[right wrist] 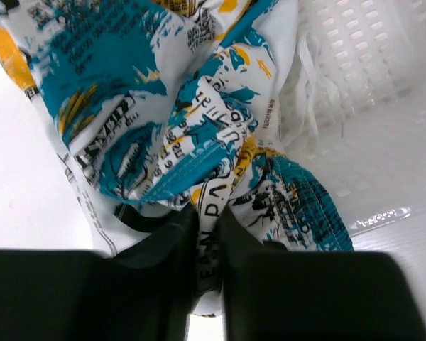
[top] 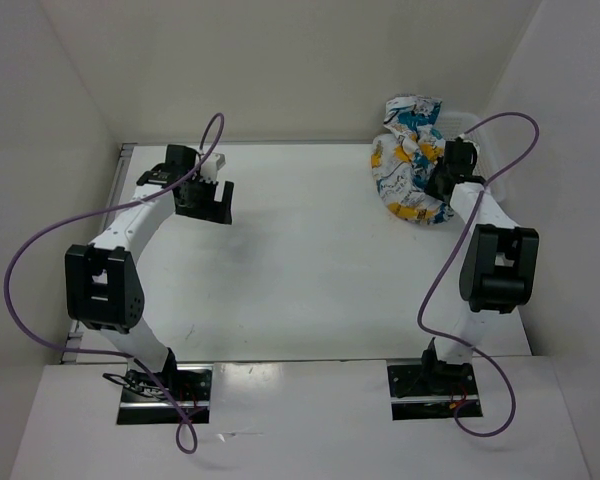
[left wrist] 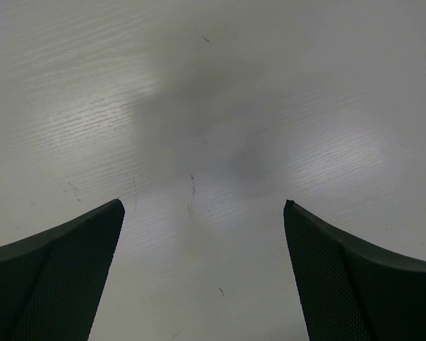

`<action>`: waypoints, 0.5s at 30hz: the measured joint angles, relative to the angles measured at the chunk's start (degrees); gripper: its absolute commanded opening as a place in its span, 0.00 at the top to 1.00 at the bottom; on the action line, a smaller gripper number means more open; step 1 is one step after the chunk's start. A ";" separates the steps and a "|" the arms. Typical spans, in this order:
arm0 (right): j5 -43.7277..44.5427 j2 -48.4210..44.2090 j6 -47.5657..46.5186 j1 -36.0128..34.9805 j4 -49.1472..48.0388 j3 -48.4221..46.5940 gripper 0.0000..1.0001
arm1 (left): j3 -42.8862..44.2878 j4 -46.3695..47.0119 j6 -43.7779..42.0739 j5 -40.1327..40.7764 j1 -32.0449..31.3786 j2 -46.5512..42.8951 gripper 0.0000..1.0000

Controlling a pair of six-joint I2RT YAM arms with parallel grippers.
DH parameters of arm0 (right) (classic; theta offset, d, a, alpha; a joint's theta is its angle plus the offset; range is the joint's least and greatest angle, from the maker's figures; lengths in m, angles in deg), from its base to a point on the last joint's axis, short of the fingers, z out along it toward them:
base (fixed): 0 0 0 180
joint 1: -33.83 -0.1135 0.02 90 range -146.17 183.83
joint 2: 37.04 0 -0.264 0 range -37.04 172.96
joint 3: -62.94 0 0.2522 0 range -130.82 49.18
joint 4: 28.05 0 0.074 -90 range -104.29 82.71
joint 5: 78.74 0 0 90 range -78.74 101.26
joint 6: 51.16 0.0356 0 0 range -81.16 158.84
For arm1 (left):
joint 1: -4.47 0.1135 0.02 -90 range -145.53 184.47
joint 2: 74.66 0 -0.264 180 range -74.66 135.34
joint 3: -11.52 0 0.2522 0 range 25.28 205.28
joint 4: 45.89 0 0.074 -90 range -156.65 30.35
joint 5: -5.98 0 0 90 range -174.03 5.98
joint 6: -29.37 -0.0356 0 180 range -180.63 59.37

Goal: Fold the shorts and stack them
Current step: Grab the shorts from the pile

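The shorts (top: 408, 160) are a crumpled bunch of white fabric with teal, yellow and black print at the table's far right. My right gripper (top: 442, 172) is shut on a fold of them. In the right wrist view the fabric (right wrist: 192, 128) fills the left and middle of the frame and a strip of it is pinched between the two black fingers (right wrist: 163, 284). My left gripper (top: 202, 202) is open and empty over the bare table at the far left. In the left wrist view its two fingertips (left wrist: 92, 241) stand wide apart above the white tabletop.
A white plastic mesh basket (right wrist: 369, 78) stands right behind the shorts at the far right corner; its rim (top: 475, 125) shows in the top view. White walls close the table at the back and sides. Purple cables loop off both arms.
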 measured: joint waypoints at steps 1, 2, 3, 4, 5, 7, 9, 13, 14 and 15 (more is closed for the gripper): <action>0.24 0.22 -0.17 0.00 0.04 -0.35 0.87 | 0.00 0.00 0.00 0.00 0.00 0.09 0.00; 0.42 0.31 -0.52 0.00 0.00 -0.70 0.91 | 0.00 0.00 0.00 -0.02 0.00 0.22 0.00; 0.55 0.35 -0.90 0.00 -0.04 -1.05 1.00 | 0.00 -0.02 0.00 -0.11 0.00 0.35 0.00; 0.70 0.35 -1.14 0.00 -0.07 -1.46 1.00 | 0.00 -0.04 0.00 -0.17 0.00 0.55 0.00; 0.83 0.33 -1.62 0.00 -0.22 -1.79 1.00 | 0.00 -0.07 0.00 -0.20 0.00 0.63 0.00; 0.68 0.20 -2.19 0.00 -0.42 -2.43 1.00 | 0.00 -0.11 0.00 -0.22 0.00 0.74 0.00; -0.48 -0.31 -2.75 0.00 -0.42 -2.78 1.00 | 0.00 -0.09 0.00 -0.24 0.00 0.74 0.00; -4.42 -2.47 -2.80 -0.02 0.11 -4.59 1.00 | 0.81 -0.42 0.00 -0.17 0.00 1.07 0.00; -5.14 -3.10 -2.71 -0.07 0.15 -5.53 1.00 | 1.42 -0.44 0.02 -0.04 0.00 1.29 0.00; -5.81 -3.82 -2.60 -0.07 0.20 -6.64 1.00 | 2.12 -0.37 0.00 0.20 0.00 1.51 0.00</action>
